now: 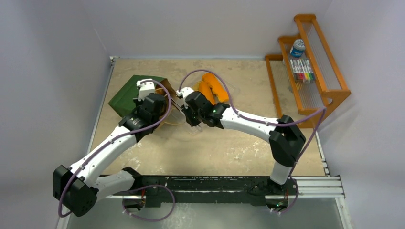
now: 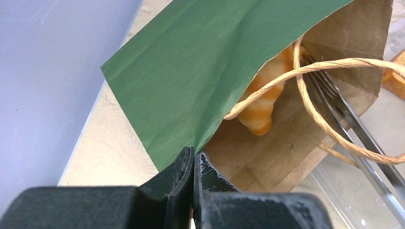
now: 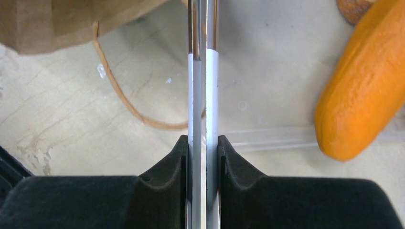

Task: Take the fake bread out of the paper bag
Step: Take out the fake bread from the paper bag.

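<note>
Left hand (image 2: 193, 164) pinches paper bag (image 2: 191, 71), mouth facing right.

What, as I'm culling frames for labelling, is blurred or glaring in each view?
Left wrist: near jaws blurred, paper bag and croissant sharp. Right wrist: jaws soft, bright reflections on the tongs. Top external: even light, dim corners.

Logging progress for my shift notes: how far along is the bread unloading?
Done: orange loaves lie outside the paper bag. In hand: left claw pinches the bag's edge; right claw squeezes tongs reaching into its mouth. Left: a croissant sits inside.
</note>
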Tool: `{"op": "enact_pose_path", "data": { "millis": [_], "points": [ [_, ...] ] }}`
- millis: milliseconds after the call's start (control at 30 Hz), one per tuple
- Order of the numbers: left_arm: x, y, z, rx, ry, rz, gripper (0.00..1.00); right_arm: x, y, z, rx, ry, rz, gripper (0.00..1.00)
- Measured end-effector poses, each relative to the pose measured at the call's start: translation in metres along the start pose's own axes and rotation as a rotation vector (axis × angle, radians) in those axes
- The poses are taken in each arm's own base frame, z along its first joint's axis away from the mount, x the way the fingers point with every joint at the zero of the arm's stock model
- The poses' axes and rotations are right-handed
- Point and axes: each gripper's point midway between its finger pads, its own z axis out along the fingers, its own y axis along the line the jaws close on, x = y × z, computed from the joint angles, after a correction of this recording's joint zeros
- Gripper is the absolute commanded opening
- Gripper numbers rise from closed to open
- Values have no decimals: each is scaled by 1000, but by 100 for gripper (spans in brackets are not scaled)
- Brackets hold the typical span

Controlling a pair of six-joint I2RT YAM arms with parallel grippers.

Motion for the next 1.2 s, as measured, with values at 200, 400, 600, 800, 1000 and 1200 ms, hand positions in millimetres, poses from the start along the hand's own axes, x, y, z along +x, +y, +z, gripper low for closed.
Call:
{"op": "enact_pose_path", "data": {
  "millis": [200, 400, 600, 800, 1000, 1200],
  "points": [
    [-2, -3, 8, -52, 9, -8, 0, 18, -10, -29, 28, 27, 30, 0],
    [2, -5, 14, -89, 17, -11, 0, 14, -15, -59, 46, 7, 69, 0],
    [5, -5, 19, -119, 20, -6, 0, 10, -23, -82, 86, -9, 113, 0],
    [5, -2, 20, -136, 19, -7, 0, 18, -30, -92, 123, 15, 133, 0],
    [1, 8, 22, -161, 15, -28, 0, 27, -35, -94, 152, 47, 140, 0],
    [-5, 20, 18, -179, 0, -57, 0, 31, -38, -95, 171, 61, 149, 0]
  ]
}}
